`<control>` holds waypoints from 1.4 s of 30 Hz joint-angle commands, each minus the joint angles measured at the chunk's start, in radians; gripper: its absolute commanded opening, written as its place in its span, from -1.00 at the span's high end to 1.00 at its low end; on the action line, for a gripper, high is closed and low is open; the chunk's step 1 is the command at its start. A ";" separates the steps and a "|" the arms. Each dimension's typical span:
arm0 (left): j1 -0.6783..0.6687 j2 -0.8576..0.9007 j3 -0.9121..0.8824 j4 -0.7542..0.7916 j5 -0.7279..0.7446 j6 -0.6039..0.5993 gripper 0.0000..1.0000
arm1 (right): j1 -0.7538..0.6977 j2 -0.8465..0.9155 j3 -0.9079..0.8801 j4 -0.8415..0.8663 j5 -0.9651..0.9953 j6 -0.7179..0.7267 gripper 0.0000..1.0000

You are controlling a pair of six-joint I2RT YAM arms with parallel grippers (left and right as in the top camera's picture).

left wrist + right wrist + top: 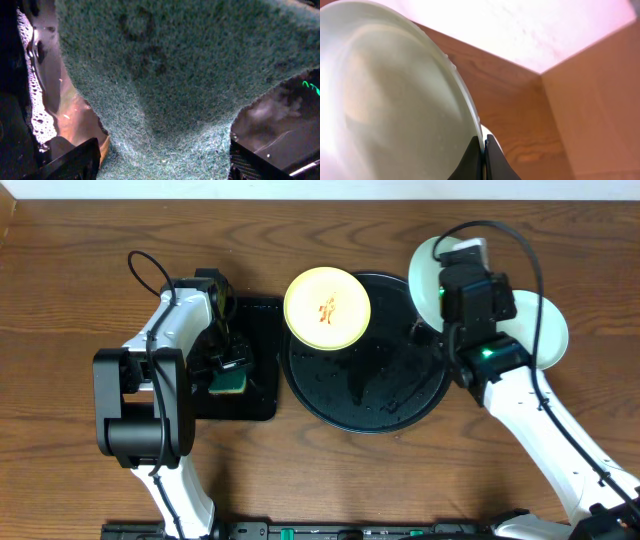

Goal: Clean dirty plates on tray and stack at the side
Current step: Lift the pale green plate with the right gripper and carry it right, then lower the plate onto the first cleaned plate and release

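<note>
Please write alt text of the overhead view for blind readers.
A round black tray sits mid-table, a red-smeared yellow plate overlapping its upper-left rim. The right arm partly covers two mint plates; the left gripper hangs over a green sponge on a rectangular black tray.

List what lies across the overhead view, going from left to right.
green sponge → yellow plate → first mint plate → second mint plate

A green scouring sponge with a yellow edge lies on a small rectangular black tray. Water droplets bead the tray's glossy surface beside it.
</note>
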 commanded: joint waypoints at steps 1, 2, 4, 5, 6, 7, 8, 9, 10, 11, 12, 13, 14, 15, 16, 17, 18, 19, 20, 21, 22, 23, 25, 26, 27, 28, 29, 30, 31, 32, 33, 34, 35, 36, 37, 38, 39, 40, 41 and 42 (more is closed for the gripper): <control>0.002 0.002 -0.008 -0.002 -0.010 0.005 -0.57 | 0.024 0.001 0.022 0.016 0.077 -0.095 0.98; 0.002 0.002 -0.008 0.000 -0.010 0.005 -0.57 | 0.026 0.001 0.022 0.019 0.077 -0.098 0.98; 0.002 0.002 -0.008 0.001 -0.010 0.005 -0.57 | 0.026 0.001 0.022 0.021 0.077 -0.098 0.98; 0.002 0.002 -0.008 0.001 -0.010 0.005 -0.57 | 0.026 0.001 0.022 0.021 0.077 -0.098 0.98; 0.002 0.002 -0.008 0.001 -0.010 0.005 -0.57 | 0.026 0.001 0.022 0.021 0.077 -0.098 0.98; 0.002 0.002 -0.008 0.001 -0.010 0.005 -0.57 | 0.026 0.001 0.022 0.022 0.077 -0.098 0.98; 0.002 0.002 -0.008 0.001 -0.010 0.005 -0.57 | 0.026 0.001 0.022 0.022 0.077 -0.098 0.98; 0.002 0.002 -0.008 0.002 -0.010 0.005 -0.57 | 0.026 0.001 0.022 0.023 0.077 -0.098 0.98; 0.002 0.002 -0.008 0.002 -0.010 0.005 -0.57 | 0.026 0.001 0.022 0.023 0.077 -0.097 0.98; 0.002 0.002 -0.008 0.001 -0.010 0.005 -0.57 | 0.026 0.001 0.022 0.023 0.077 -0.097 0.98; 0.002 0.002 -0.008 0.001 -0.010 0.005 -0.57 | 0.026 0.001 0.022 0.023 0.076 -0.095 0.98; 0.002 0.002 -0.008 0.001 -0.010 0.005 -0.57 | 0.025 0.001 0.022 0.023 0.077 -0.087 0.98; 0.002 0.002 -0.008 0.000 -0.010 0.005 -0.57 | 0.022 0.001 0.022 0.023 0.076 -0.064 0.98; 0.002 0.002 -0.008 0.000 -0.010 0.005 -0.57 | 0.014 0.001 0.022 0.023 0.076 -0.039 0.98; 0.002 0.002 -0.008 0.000 -0.010 0.005 -0.57 | 0.005 0.001 0.022 0.022 0.075 -0.008 0.98; 0.002 0.002 -0.008 0.000 -0.010 0.005 -0.57 | -0.007 0.001 0.022 0.019 0.072 0.026 0.98; 0.002 0.002 -0.008 0.000 -0.009 0.005 -0.57 | -0.023 0.001 0.022 0.012 0.061 0.061 0.98; 0.002 0.002 -0.008 0.000 -0.009 0.005 -0.57 | -0.042 0.001 0.022 0.002 0.042 0.091 0.98; 0.002 0.002 -0.008 -0.001 -0.009 0.005 -0.47 | -0.068 0.001 0.022 -0.010 0.015 0.129 0.98; 0.002 0.002 -0.008 -0.001 -0.009 0.005 -0.04 | -0.094 0.001 0.022 -0.026 -0.014 0.162 0.98; 0.002 0.002 -0.008 -0.001 -0.010 0.006 0.49 | -0.125 0.001 0.022 -0.043 -0.047 0.198 0.98; 0.002 0.002 -0.008 0.000 -0.010 0.005 0.85 | -0.158 0.001 0.022 -0.059 -0.081 0.235 0.98; 0.002 0.002 -0.008 0.001 -0.010 0.005 0.85 | -0.238 0.001 0.022 -0.100 -0.166 0.315 0.98; 0.002 0.002 -0.008 0.003 -0.010 0.005 0.85 | -0.277 0.001 0.022 -0.119 -0.211 0.349 0.98; 0.002 0.002 -0.008 0.006 -0.010 0.005 0.85 | -0.315 0.001 0.022 -0.138 -0.256 0.381 0.98; 0.002 0.002 -0.008 0.013 -0.010 0.006 0.85 | -0.354 0.001 0.022 -0.156 -0.300 0.411 0.98; 0.002 0.002 -0.008 0.021 -0.010 0.006 0.85 | -0.393 0.001 0.022 -0.173 -0.340 0.438 0.98; 0.002 0.002 -0.008 0.034 -0.010 0.006 0.85 | -0.429 0.002 0.022 -0.188 -0.375 0.461 0.98; 0.002 0.002 -0.008 0.054 -0.011 0.006 0.85 | -0.468 0.003 0.022 -0.206 -0.406 0.484 0.98; 0.002 0.002 -0.008 0.069 -0.018 0.006 0.85 | -0.500 0.004 0.022 -0.219 -0.423 0.503 0.98; 0.002 0.002 -0.008 0.091 -0.027 0.016 0.85 | -0.528 0.006 0.022 -0.232 -0.435 0.519 0.98; 0.002 0.002 -0.008 0.109 -0.033 0.029 0.85 | -0.551 0.008 0.022 -0.243 -0.442 0.533 0.98; 0.002 0.002 -0.008 0.127 -0.036 0.041 0.85 | -0.572 0.011 0.022 -0.254 -0.445 0.542 0.98; 0.002 0.002 -0.008 0.144 -0.036 0.051 0.84 | -0.592 0.015 0.022 -0.270 -0.444 0.561 0.98; 0.002 0.002 -0.008 0.159 -0.036 0.058 0.83 | -0.608 0.018 0.022 -0.286 -0.444 0.582 0.98; 0.002 0.002 -0.008 0.173 -0.036 0.066 0.83 | -0.624 0.022 0.021 -0.302 -0.445 0.611 0.98; 0.001 0.002 -0.008 0.184 -0.036 0.072 0.81 | -0.636 0.026 0.021 -0.317 -0.445 0.640 0.98; 0.000 0.002 -0.008 0.194 -0.036 0.080 0.82 | -0.650 0.033 0.021 -0.332 -0.452 0.669 0.98; -0.003 0.002 -0.008 0.197 -0.036 0.090 0.82 | -0.660 0.041 0.021 -0.341 -0.460 0.689 0.98; -0.005 0.002 -0.008 0.200 -0.036 0.100 0.82 | -0.667 0.050 0.021 -0.345 -0.468 0.705 0.98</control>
